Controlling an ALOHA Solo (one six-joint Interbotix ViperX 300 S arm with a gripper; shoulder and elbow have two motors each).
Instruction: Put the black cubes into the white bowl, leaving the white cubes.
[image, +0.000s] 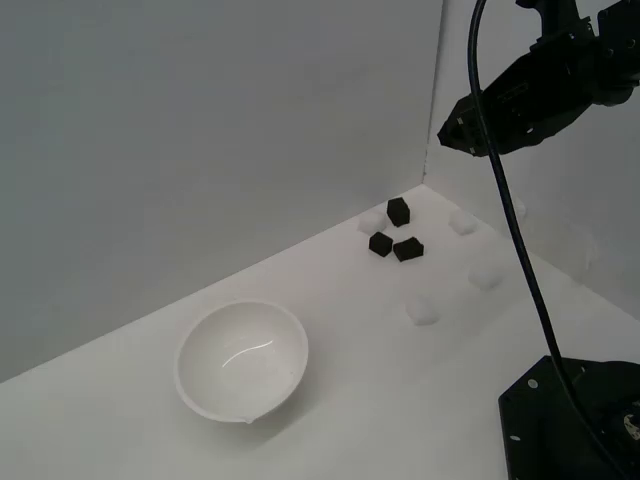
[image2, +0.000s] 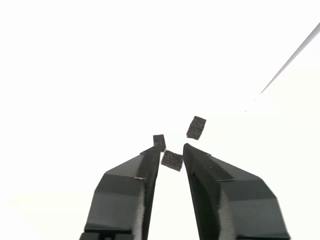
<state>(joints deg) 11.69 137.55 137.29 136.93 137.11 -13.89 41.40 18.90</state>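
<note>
Tool (image2: 171, 150) is released and empty, raised above the desk (image: 380, 390), jaws framing one of three black cubes (image: 398, 211) clustered near the far corner, apparently lined up for pickup. Bowl (image: 242, 361) sits well apart, empty. White cubes (image: 423, 309) lie scattered nearby.

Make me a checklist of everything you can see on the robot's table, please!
Surface: plain white tabletop, evenly lit.
Job's things: three small matte black cubes clustered near the back corner; glossy round white bowl upright, nothing inside; four faint small white cubes scattered around the black ones.
Clutter: nothing seen.
Grippers: black gripper raised above the black cubes, jaws apart, holding nothing.
Cables: black cable hanging from the arm to its base.
Surroundings: white walls meeting at a corner.
</note>
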